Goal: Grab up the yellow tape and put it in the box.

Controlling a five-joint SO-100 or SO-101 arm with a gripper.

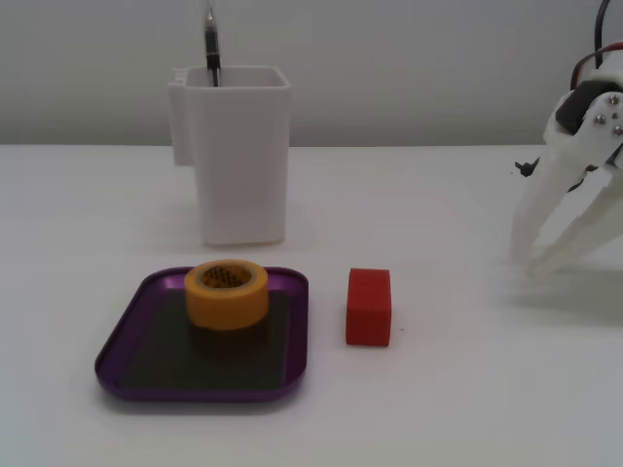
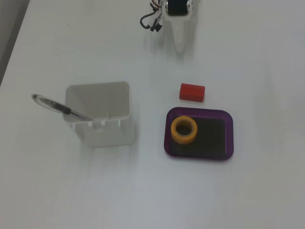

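Observation:
The yellow tape [image 1: 227, 304] stands flat inside the purple box [image 1: 195, 389], toward the middle of its far part in a fixed view; in the other fixed view the roll [image 2: 184, 140] sits in the left half of the box [image 2: 214, 138]. My gripper [image 1: 531, 261] is at the far right, tips down at the table, well away from the box, with its fingers together and nothing between them. From above it [image 2: 179, 44] shows as one narrow white point at the top edge.
A red block [image 1: 369, 306] lies just right of the box; from above it [image 2: 192, 92] is between box and gripper. A tall white container [image 1: 243, 165] holding a pen [image 1: 211, 44] stands behind the box, seen left of the box from above [image 2: 107, 129].

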